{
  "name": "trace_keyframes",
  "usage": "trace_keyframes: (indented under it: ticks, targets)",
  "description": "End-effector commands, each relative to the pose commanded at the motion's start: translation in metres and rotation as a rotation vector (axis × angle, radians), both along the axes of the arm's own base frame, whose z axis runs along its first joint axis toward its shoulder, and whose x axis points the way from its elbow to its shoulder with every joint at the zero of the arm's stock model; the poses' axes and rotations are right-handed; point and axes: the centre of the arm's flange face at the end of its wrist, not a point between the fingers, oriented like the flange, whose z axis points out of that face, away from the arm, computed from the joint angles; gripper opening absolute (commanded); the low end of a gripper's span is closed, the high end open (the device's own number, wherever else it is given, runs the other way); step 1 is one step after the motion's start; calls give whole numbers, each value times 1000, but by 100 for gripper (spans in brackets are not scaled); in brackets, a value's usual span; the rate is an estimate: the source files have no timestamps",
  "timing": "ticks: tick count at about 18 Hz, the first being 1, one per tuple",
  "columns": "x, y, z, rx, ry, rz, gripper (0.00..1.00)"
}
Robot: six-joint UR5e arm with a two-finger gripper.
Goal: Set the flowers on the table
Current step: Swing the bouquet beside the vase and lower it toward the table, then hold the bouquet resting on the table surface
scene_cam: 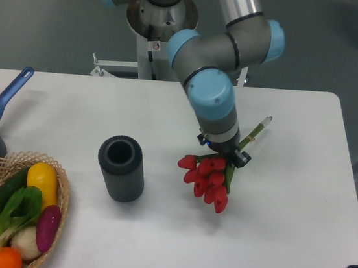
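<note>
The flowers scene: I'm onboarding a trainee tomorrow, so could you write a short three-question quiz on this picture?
1. True or false: the red flowers are standing inside the dark grey cylinder vase.
2. Multiple choice: where is the wicker basket of vegetables? A) far right edge of the table B) near left corner C) under the arm
3. Short answer: which part of the bunch points toward the table's far right side, the blooms or the stems?

Key:
1. False; they are beside it, under the robot's hand.
2. B.
3. The stems; the blooms point toward the near edge.
</note>
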Motion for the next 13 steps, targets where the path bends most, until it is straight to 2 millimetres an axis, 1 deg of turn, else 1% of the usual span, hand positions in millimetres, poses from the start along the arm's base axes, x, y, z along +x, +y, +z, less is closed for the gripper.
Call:
trace_keyframes:
  ticks: [4,7,8,11,13]
  targets:
    - [1,3,-9,-4,-21,-8,41]
    - [-1,6,-20,-13,-32,-6,41]
    - [-3,7,-19,-10,-31,-6,41]
    - [-4,8,-26,-18,-42,-6,43]
    - [-6,10,-24,-13,-39,-8,43]
